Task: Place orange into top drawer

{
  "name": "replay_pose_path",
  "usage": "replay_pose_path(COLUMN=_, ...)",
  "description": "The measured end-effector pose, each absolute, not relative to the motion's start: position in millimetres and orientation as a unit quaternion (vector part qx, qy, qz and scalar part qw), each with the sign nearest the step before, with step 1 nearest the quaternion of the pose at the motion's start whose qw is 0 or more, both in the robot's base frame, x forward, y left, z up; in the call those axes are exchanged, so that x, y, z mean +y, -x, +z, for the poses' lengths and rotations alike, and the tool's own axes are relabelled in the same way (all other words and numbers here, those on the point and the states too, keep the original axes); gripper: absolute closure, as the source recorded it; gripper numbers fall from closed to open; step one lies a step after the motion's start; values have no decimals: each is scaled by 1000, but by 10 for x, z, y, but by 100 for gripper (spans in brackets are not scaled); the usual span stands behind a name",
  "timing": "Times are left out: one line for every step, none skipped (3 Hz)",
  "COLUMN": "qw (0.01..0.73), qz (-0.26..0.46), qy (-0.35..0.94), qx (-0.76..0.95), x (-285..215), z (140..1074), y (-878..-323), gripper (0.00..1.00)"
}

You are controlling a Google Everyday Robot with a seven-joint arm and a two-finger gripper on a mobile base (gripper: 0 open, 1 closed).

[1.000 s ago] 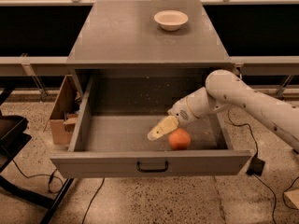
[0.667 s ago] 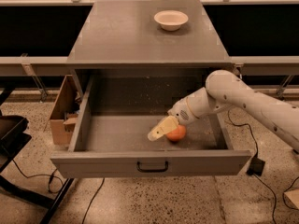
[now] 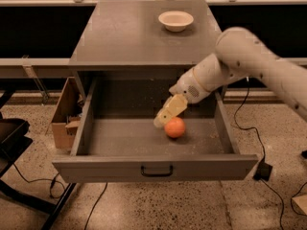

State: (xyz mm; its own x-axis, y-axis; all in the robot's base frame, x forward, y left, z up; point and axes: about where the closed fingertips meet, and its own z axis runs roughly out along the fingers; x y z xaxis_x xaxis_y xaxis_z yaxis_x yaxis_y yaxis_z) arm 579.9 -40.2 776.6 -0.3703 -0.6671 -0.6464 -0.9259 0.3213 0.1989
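The orange (image 3: 176, 128) is low inside the open top drawer (image 3: 120, 138), right of the middle, with a small shadow just under it. My gripper (image 3: 163, 120) reaches down into the drawer from the upper right, and its tan tip sits against the orange's upper left side. The orange is not held and lies loose on the drawer floor. The drawer's dark bar handle (image 3: 157, 170) faces the front.
A shallow white bowl (image 3: 176, 20) stands on the grey cabinet top (image 3: 129, 37) at the back right. A cardboard box (image 3: 64, 116) stands left of the drawer. A black frame (image 3: 14, 143) and cables lie on the floor.
My arm has risen and the gripper has moved up and back in the drawer. The orange has shifted up, back and left, staying at the gripper's tip.
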Motion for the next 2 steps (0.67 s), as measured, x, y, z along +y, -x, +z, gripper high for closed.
replay_pose_path(qw=227, qz=243, qy=575, qx=747, x=-488, z=8550, y=-5593, gripper=0)
replay_pose_path(qw=222, qz=199, qy=586, qx=754, x=-791, z=9011, y=-5409, gripper=0)
